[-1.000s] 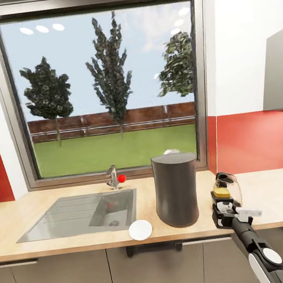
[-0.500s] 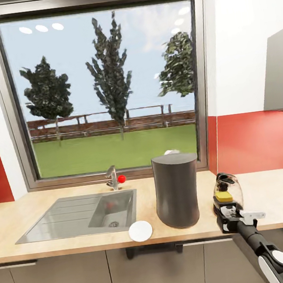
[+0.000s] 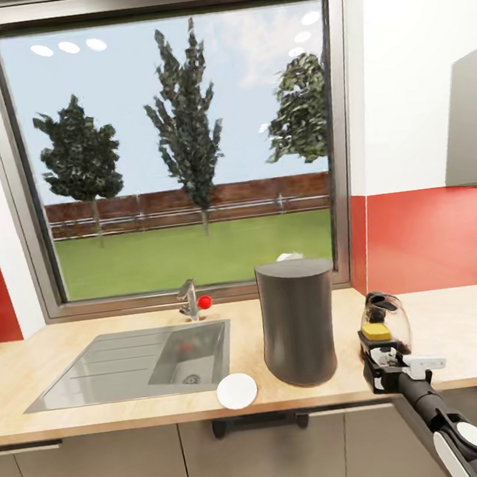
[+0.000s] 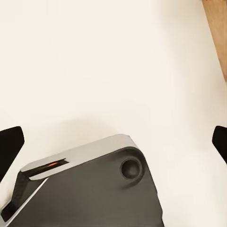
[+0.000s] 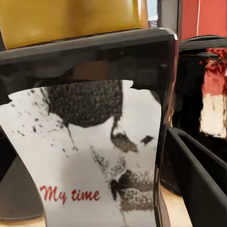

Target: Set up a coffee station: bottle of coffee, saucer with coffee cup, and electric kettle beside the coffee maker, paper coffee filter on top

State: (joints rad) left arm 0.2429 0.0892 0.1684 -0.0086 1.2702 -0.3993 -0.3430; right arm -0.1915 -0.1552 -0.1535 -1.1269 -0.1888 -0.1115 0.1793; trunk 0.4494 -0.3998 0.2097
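Small dark glass jar of coffee (image 3: pixel 377 342) with yellow-orange lid and white-and-red label: held in the right gripper at the light wood-grain countertop (image 3: pixel 459 331), just to the right of the tall dark grey matte cylinder of the coffee maker (image 3: pixel 298 321), near the counter's front edge. In right wrist view, label (image 5: pixel 90 156) and lid (image 5: pixel 71 19) very close to the lens.

Handling, judged: rigid glass, smooth and probably slippery, breakable if dropped; light for its size. Best hold across the straight body below the lid, not on the lid.

Right gripper (image 3: pixel 379 364) at the jar's base, black fingers either side of the body, holding it.

Just behind the jar, clear rounded glass kettle with black loop handle (image 3: pixel 386 316). Left of the coffee maker, small flat white saucer (image 3: pixel 236 391), then the grey sink (image 3: pixel 134 363).

Left gripper (image 4: pixel 113 142): finger tips wide apart, nothing between.
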